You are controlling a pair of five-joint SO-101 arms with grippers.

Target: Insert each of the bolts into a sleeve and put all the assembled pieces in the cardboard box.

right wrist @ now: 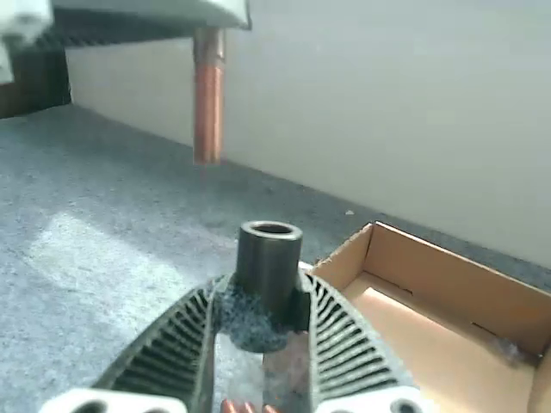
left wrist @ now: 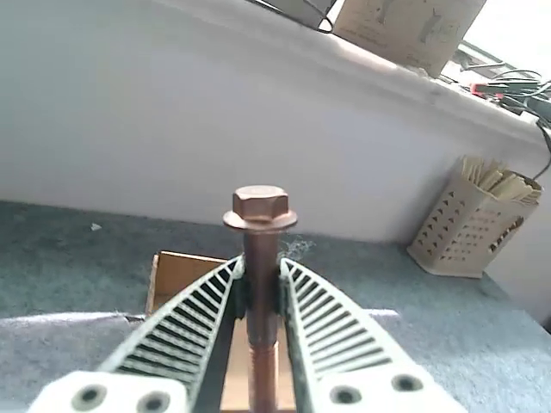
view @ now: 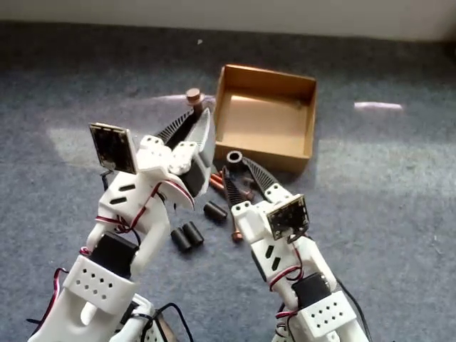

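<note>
Left wrist view: the left hand (left wrist: 261,267) is closed narrowly on a copper bolt (left wrist: 260,209), gripping the shank just below the flanged head, head uppermost. The right hand (right wrist: 265,288) is clamped on a dark sleeve (right wrist: 269,258) held upright, bore open upward. From the right wrist, the bolt's lower end (right wrist: 207,103) hangs above the sleeve's mouth and off to one side, not touching it. Judgement: the step in hand is insertion. It calls for bringing the shank directly over the bore, keeping both axes parallel, then lowering gently, since a tilted entry is likely to catch on the rim. The cardboard box (view: 267,151) is empty, its near wall just beside both hands, so sideways correction towards it is limited. Loose sleeves (view: 187,236) and spare bolts (view: 236,231) lie on the surface (view: 385,214) between the arms, under the working zone; a dropped part could scatter them. Open room lies to the outer side of each arm.
</note>
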